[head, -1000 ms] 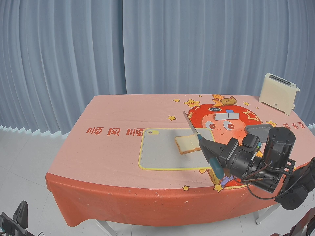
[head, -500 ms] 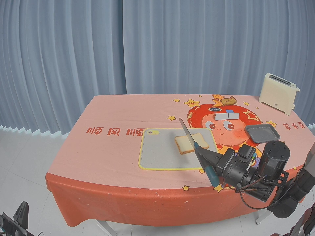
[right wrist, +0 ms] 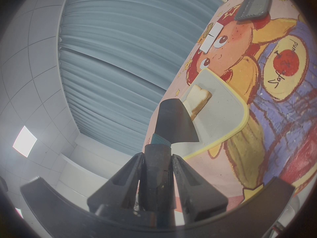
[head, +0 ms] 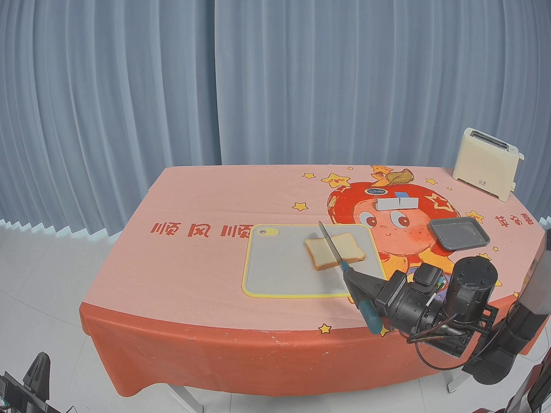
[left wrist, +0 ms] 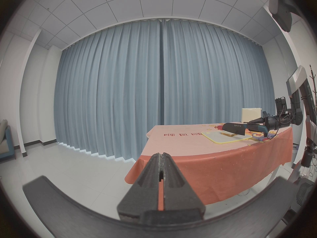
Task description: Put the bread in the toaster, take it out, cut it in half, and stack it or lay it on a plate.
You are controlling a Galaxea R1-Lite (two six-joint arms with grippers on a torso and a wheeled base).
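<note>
Right wrist view: the right gripper [right wrist: 158, 169] is clamped on the knife [right wrist: 175, 123] by its handle, a finger pressed to each side, with the blade running out toward the board [right wrist: 224, 116]. In the head view the blade lies across the bread [head: 351, 248], which sits on the board's right half, near its far edge. Whether the slice is already parted cannot be told.

Assessment of the step in hand, the cut: the blade crosses near the middle of the slice, which suits halving. Nothing steadies the bread, so a straight downward press is judged safer than sawing, which could drag the slice.

The left gripper [left wrist: 160, 182] hangs low, well to the left of the board and off the table [head: 189, 271], its fingers pressed together on nothing.

Clearances: bare board lies to the left of the bread. The board's near edge sits close to the table's front edge, with the gripper just off its near right corner. The plate [head: 458, 233] lies well to the right of the board and the toaster [head: 487, 163] beyond it, with open cloth between.
</note>
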